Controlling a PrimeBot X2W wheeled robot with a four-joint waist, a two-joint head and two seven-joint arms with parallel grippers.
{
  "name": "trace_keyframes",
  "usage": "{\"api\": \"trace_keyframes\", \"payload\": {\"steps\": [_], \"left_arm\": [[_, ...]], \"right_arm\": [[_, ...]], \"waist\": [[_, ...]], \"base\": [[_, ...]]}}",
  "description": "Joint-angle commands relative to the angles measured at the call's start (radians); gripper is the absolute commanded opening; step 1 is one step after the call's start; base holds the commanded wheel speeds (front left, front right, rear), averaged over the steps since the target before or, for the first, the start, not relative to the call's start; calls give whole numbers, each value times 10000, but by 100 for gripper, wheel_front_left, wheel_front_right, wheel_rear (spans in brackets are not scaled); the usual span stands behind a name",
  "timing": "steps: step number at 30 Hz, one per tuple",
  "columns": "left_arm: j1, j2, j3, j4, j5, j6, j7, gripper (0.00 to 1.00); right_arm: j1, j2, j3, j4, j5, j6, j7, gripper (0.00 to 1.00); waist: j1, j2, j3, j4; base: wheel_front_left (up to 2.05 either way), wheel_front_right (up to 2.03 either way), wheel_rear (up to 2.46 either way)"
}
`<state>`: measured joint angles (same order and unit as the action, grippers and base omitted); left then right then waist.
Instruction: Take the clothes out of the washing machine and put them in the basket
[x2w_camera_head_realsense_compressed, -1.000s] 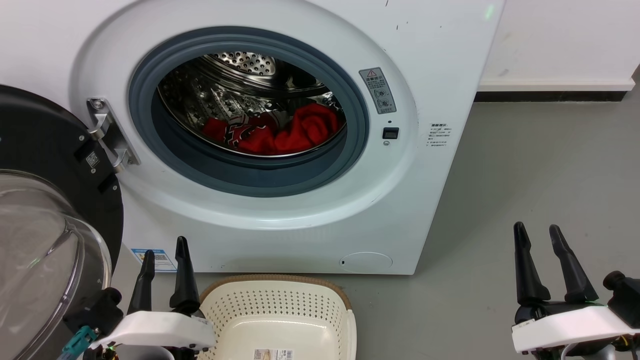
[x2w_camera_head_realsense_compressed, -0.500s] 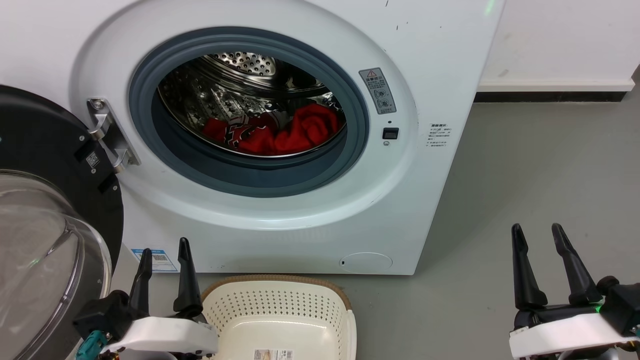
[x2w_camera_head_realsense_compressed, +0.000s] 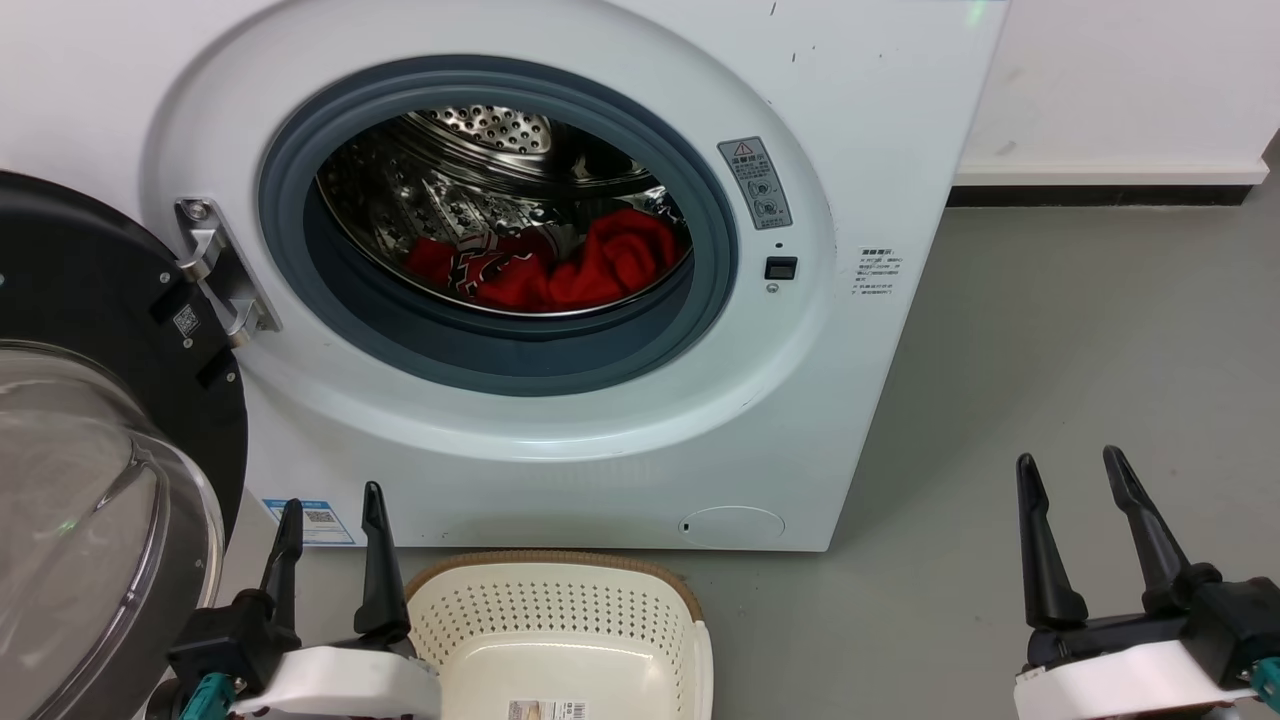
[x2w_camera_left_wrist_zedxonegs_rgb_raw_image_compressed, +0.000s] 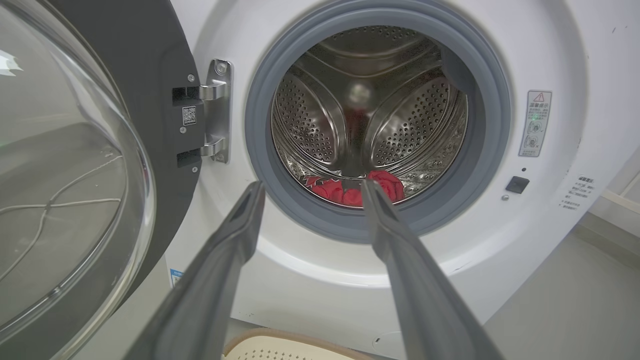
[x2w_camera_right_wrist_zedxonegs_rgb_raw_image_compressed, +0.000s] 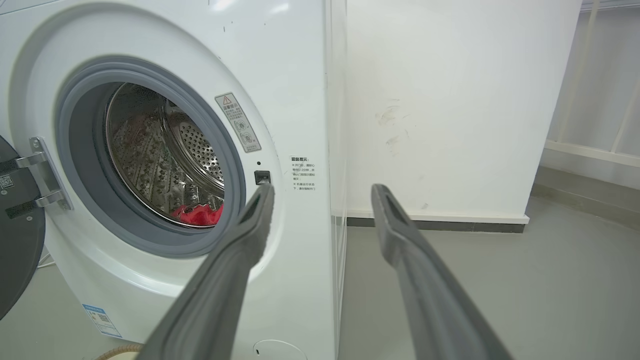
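The white washing machine (x2w_camera_head_realsense_compressed: 880, 120) stands with its door swung open to the left. Red clothes (x2w_camera_head_realsense_compressed: 560, 268) lie heaped at the bottom of its steel drum, one with black-and-white print; they also show as red clothes (x2w_camera_left_wrist_zedxonegs_rgb_raw_image_compressed: 357, 189) and red clothes (x2w_camera_right_wrist_zedxonegs_rgb_raw_image_compressed: 199, 215). The cream basket (x2w_camera_head_realsense_compressed: 560, 610) sits on the floor right below the porthole, with nothing in the part that shows. My left gripper (x2w_camera_head_realsense_compressed: 333, 510) is open, low beside the basket's left rim. My right gripper (x2w_camera_head_realsense_compressed: 1070, 470) is open, low over the floor right of the machine. Both are well short of the drum.
The open glass door (x2w_camera_head_realsense_compressed: 90, 500) bulges out at the far left, close to my left arm. Grey floor (x2w_camera_head_realsense_compressed: 1080, 330) stretches right of the machine to a white wall (x2w_camera_head_realsense_compressed: 1120, 80) with a dark skirting strip.
Both grippers have turned slightly. The right fingers have stayed open. The clothes and basket have not moved.
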<state>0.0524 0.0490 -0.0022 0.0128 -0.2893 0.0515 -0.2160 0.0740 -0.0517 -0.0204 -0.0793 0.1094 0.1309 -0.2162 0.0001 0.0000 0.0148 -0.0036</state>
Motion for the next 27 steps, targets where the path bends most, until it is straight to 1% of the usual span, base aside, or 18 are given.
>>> {"api": "trace_keyframes", "payload": {"steps": [1, 17, 21, 27], "left_arm": [[69, 18, -45, -80, 282, 73, -115, 100], [239, 18, -105, 45, 1283, 135, -391, 100], [284, 18, -157, 58, 1670, 201, -508, 100], [322, 18, -148, 140, 1599, 217, -498, 100]], "right_arm": [[121, 21, -4, -108, -326, -3, -114, 100], [317, 25, -17, -177, -1360, -3, -407, 100], [370, 27, -8, -194, -1731, -3, -500, 100], [387, 27, -23, -121, -1654, -3, -494, 100]], "waist": [[-1, 0, -11, 4], [-1, 0, -78, -11], [-1, 0, -82, -7], [-1, 0, -88, -15]], "base": [[0, 0, 0], [0, 0, 0], [0, 0, 0], [0, 0, 0]]}}
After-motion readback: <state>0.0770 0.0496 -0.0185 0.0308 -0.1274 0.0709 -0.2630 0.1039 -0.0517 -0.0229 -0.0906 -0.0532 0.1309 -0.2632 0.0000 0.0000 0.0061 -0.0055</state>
